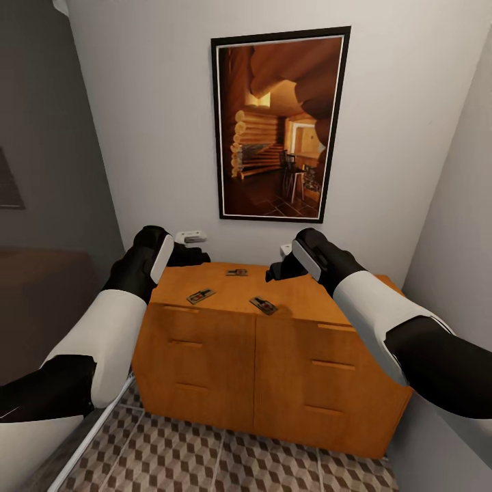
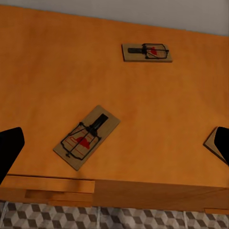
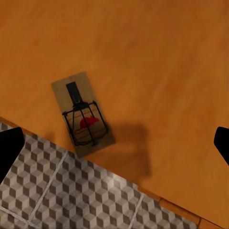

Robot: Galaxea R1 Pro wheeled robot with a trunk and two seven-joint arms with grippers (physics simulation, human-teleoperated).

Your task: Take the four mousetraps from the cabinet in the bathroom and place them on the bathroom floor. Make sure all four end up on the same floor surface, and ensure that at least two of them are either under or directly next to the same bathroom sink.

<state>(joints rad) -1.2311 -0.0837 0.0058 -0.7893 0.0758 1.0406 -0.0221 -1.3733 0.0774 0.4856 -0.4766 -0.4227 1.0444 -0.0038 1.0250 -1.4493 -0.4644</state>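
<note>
Three mousetraps lie on the flat top of the orange-brown cabinet [image 1: 225, 355]: one at the front left [image 1: 200, 296], one at the back [image 1: 237, 272], one at the front right [image 1: 263, 305]. My left gripper [image 1: 196, 257] hovers over the top's left end, open. In the left wrist view a mousetrap [image 2: 87, 137] lies between its spread fingers [image 2: 9, 150], another mousetrap [image 2: 146, 52] sits farther back, and a third one's corner [image 2: 212, 142] shows by the other finger. My right gripper [image 1: 276, 271] hangs open above the front-right mousetrap [image 3: 83, 114], which lies at the cabinet's front edge.
A framed picture [image 1: 280, 123] hangs on the white wall behind the cabinet. Walls close in on both sides. The cube-patterned bathroom floor [image 1: 225, 458] runs in front of the cabinet, and a pale rail [image 1: 96, 430] crosses the lower left.
</note>
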